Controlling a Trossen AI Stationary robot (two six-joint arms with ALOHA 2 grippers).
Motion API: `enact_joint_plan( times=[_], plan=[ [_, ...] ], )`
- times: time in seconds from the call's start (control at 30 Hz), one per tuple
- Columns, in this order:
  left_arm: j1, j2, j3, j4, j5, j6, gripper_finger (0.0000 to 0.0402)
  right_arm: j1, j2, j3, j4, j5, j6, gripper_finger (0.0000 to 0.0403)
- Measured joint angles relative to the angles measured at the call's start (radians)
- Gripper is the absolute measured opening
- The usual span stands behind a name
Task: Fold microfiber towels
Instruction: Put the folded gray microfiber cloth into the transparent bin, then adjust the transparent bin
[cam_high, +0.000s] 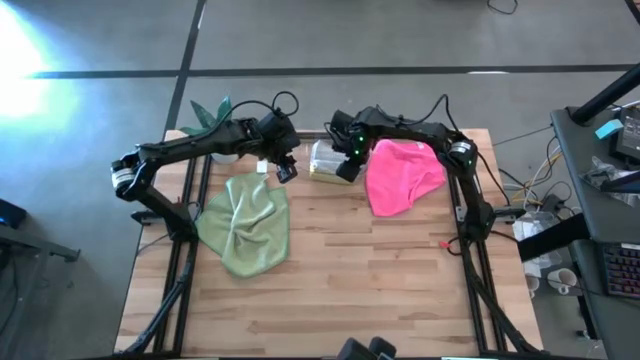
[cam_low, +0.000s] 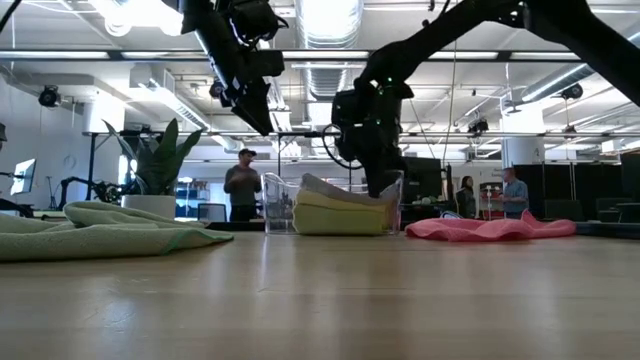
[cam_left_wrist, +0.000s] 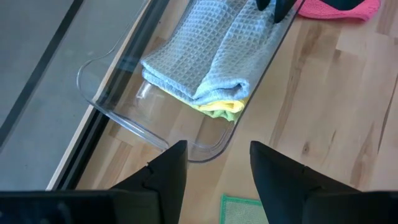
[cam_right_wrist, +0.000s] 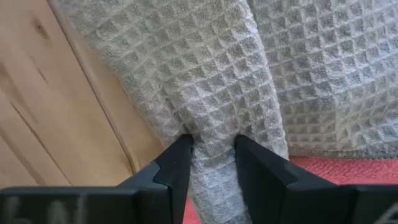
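A clear bin (cam_left_wrist: 106, 106) stands at the table's far middle. It holds a stack with the light grey towel (cam_left_wrist: 199, 62) on top, then the yellow towel (cam_left_wrist: 217, 106) and the lime green towel (cam_left_wrist: 231, 114). My right gripper (cam_high: 348, 166) is at the bin's right end, shut on the grey towel. My left gripper (cam_high: 285, 168) hangs open above the table, just left of the bin, with nothing between its fingers. The sage green towel (cam_high: 245, 225) lies crumpled on the left of the table. The hot pink towel (cam_high: 400, 175) lies rumpled on the right. My right gripper pinches a bunched fold of the grey towel (cam_right_wrist: 214, 144) between its two fingers (cam_right_wrist: 174, 168), at the towel's end nearest the pink towel. The fingers come steeply from above. The rest of the towel spreads away from them and lies on the stack in the bin.
A potted plant (cam_high: 210, 115) stands at the table's far left corner. The wooden tabletop (cam_high: 330, 300) runs on toward the near edge. People (cam_low: 242, 185) stand in the room behind the table.
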Motion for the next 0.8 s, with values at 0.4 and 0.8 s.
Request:
enact_joint_plan(
  times=[0.4,0.8],
  plan=[
    [-0.003,0.000,0.000,-0.049,0.000,-0.004,0.0160,-0.012,-0.144,0.061,-0.006,0.001,-0.024,0.0121],
    [-0.065,-0.003,-0.055,-0.066,0.004,-0.053,0.0160,0.026,-0.429,-0.140,0.002,-0.003,-0.007,0.0121]
  ],
)
